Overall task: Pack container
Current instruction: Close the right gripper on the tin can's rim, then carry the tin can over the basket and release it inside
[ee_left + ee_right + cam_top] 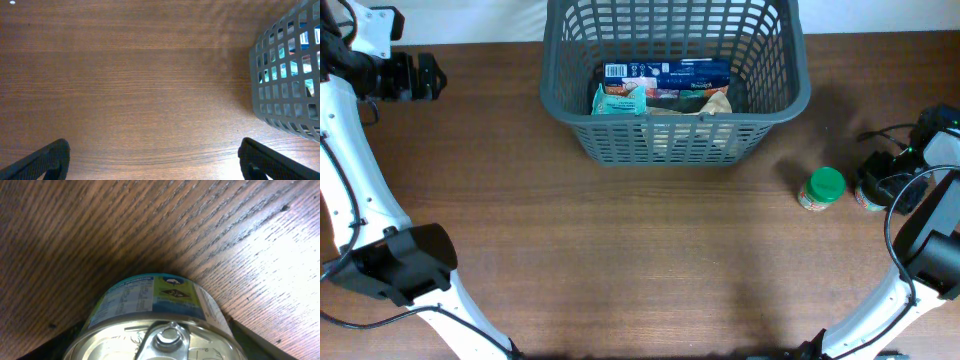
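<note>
Logging the table (pixel 620 250) from my remote station, with the overhead view as the clock face.

1. Container (pixel 675 140): dark grey lattice basket, upright at 12 o'clock, at the far edge. Inside I see a blue box (pixel 667 71), a teal packet (pixel 618 100) and a tan packet (pixel 717 103).
2. Left gripper (pixel 152 162): at 10 o'clock, well apart from the container, jaws spread wide with nothing between them.
3. Right gripper (pixel 877 186): at 3 o'clock, down around a pull-tab can (pixel 150 300) standing on the table. My wrist view sits too close, so I cannot tell whether the fingers actually press it.
4. Green-lidded jar (pixel 822 188): upright, just beside the can, at its 9 o'clock.
</note>
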